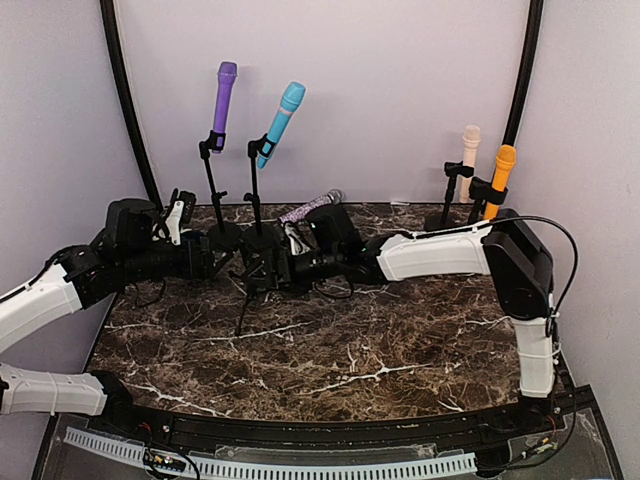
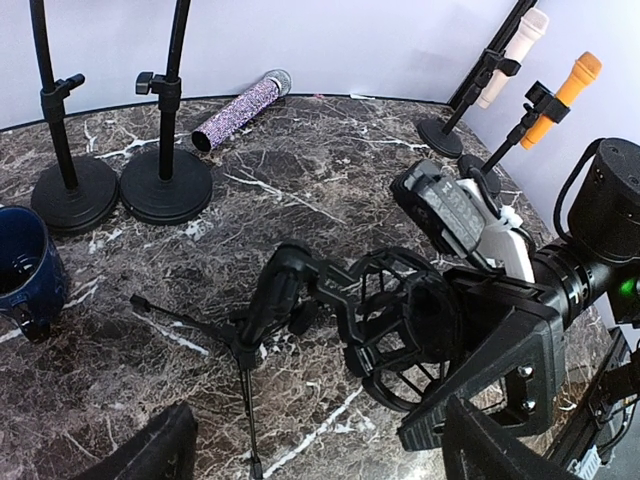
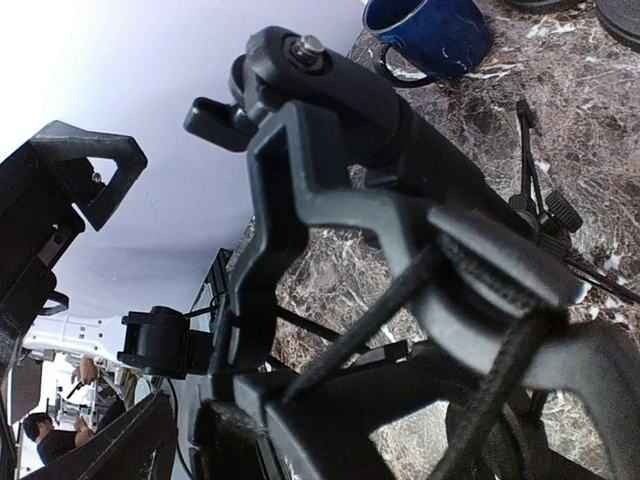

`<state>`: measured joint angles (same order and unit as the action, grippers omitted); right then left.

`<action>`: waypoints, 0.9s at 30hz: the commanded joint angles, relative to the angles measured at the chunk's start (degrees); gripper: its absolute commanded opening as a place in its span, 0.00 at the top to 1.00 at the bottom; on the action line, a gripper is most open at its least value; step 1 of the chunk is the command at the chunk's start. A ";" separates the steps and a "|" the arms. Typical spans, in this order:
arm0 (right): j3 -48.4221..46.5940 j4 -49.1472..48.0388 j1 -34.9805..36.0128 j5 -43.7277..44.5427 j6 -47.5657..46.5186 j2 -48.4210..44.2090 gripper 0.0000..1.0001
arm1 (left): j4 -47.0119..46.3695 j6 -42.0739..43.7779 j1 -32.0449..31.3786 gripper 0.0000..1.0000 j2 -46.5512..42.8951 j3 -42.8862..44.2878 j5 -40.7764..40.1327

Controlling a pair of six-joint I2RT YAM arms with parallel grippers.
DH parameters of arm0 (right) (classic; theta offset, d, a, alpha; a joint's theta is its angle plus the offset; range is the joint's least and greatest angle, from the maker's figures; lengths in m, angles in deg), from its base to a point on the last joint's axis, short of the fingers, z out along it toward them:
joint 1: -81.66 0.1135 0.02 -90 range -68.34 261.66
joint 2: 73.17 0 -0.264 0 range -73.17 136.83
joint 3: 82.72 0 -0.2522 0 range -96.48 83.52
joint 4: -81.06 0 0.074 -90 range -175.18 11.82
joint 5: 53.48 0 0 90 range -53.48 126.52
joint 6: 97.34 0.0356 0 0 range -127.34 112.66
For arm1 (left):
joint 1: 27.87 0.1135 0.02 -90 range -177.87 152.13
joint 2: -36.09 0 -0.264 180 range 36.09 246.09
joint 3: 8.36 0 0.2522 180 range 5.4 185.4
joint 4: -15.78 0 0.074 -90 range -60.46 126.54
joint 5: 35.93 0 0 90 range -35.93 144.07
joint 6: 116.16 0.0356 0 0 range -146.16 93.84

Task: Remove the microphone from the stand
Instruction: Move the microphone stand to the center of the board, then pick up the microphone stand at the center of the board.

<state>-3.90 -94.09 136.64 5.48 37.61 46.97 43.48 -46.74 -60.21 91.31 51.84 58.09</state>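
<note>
Looking down on a dark brown marble-pattern tabletop (image 1: pixel 400 340) with a small black tripod desk stand (image 2: pixel 245 350) planted near the middle, topped by a black spider-style shock mount (image 2: pixel 400 330). Honestly can't make out whether any mic sits inside that mount, way too much black on black. Finding the left gripper (image 2: pixel 320 405) reaching in from the left side, fingers spread wide with nothing clamped between them, hovering just short of the tripod. Seeing the right gripper (image 1: pixel 272 268) on the other side, jaws also wide apart, right up next to the shock mount; can't say if actually touching. Spotting a glittery purple handheld microphone (image 1: pixel 310 208) lying flat on the table by the back wall, off any stand, near a round black stand base (image 2: pixel 165 185). Counting four more clipped on thin black stands: a purple microphone (image 1: pixel 223 100) and a light blue microphone (image 1: pixel 280 122) at back left, a cream microphone (image 1: pixel 469 150) and an orange microphone (image 1: pixel 501 170) at back right. Also catching a dark blue mug (image 2: pixel 25 270) at the left edge of the left wrist view, near those bases.
</note>
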 commanded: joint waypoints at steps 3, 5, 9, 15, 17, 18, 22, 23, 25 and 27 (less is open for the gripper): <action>1.51 0.11 -0.80 4.74 -2.43 -7.79 0.03 | -0.21 -1.50 0.44 0.13 -2.70 -5.25 -3.16; 4.24 -0.61 -1.82 5.92 -2.13 -10.96 0.02 | -1.96 -2.14 0.43 0.14 -3.63 -8.47 -4.19; 9.15 -1.49 -4.03 7.87 -1.87 -17.05 0.01 | -5.82 -4.52 0.26 0.20 -3.58 -13.90 -4.37; 14.39 -0.13 -6.76 12.53 -3.08 -24.93 0.01 | -13.34 -4.60 -3.26 0.23 2.38 -17.41 -5.21; 16.13 -0.06 -7.76 13.87 -3.21 -27.23 0.01 | -15.29 -3.75 -4.69 0.23 6.09 -16.73 -6.50; 17.06 -0.06 -8.31 14.46 -3.15 -28.22 0.01 | -16.91 -3.35 -5.12 0.23 8.58 -16.27 -6.92; 20.76 -0.04 -10.35 15.71 -2.77 -31.84 0.01 | -22.42 -2.22 -7.02 0.25 15.93 -14.90 -7.23; 21.65 -0.01 -10.66 16.06 -2.62 -32.58 0.01 | -23.06 -2.07 -7.36 0.26 17.09 -14.54 -7.56; 23.14 0.03 -11.28 16.34 -2.40 -33.80 0.01 | -24.08 -2.10 -7.46 0.31 20.33 -13.46 -9.35; 24.24 0.22 -11.59 16.60 -2.24 -34.89 0.02 | -25.21 -2.57 -7.48 0.38 23.31 -12.60 -11.95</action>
<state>18.11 -92.76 125.95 20.14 35.19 14.75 23.59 -49.78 -67.42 111.38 36.71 50.74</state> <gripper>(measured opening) 0.986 0.672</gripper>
